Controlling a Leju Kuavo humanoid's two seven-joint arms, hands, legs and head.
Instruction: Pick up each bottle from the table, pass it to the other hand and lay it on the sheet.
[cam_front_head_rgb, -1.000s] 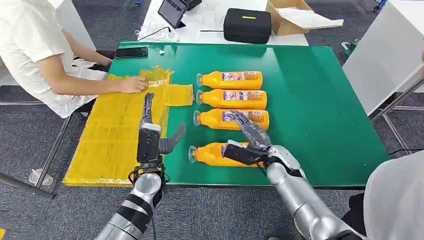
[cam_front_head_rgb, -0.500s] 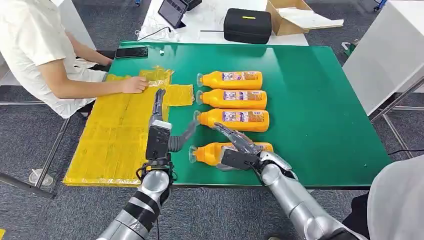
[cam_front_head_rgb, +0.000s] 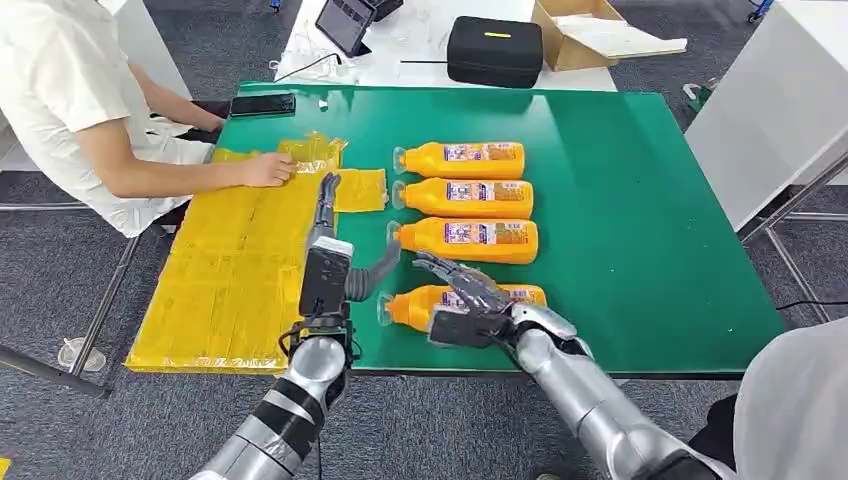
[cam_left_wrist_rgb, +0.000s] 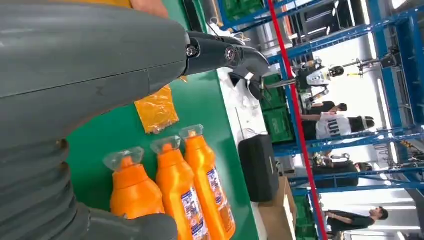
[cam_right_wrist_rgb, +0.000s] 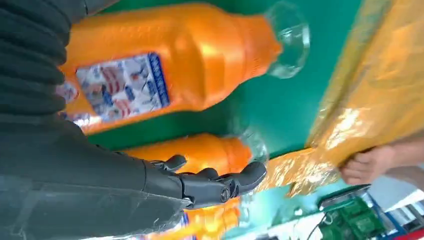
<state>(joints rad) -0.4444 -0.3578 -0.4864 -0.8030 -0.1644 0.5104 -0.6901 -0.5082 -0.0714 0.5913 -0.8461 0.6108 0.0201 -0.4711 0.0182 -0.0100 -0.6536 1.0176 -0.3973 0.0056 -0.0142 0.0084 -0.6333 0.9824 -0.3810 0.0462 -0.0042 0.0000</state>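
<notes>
Change: both hands are drifting toward each other; the right hand (cam_front_head_rgb: 462, 296) is coming down lower over the nearest bottle (cam_front_head_rgb: 470, 305), and the left hand (cam_front_head_rgb: 330, 262) is swinging in from the sheet side.
Right hand: it is arching over the bottle's body with fingers spread, seemingly not clamping yet; I would guess it is lining up along the length for a grasp.
Left hand: it is hanging released, fingers straight and thumb out, just beside the bottle's clear cap, probably waiting to take the pass.
Nearest bottle: it is lying on its side near the front edge of the green table (cam_front_head_rgb: 650, 250), cap pointing toward the sheet.
Other bottles (cam_front_head_rgb: 465, 200): three are lying in a row behind it, toward the table's middle, caps the same way.
Sheet (cam_front_head_rgb: 230, 270): the yellow sheet is covering the table's left edge.
Person: a person's hand (cam_front_head_rgb: 268, 168) is pressing the sheet's far corner, likely keeping it flat.
</notes>
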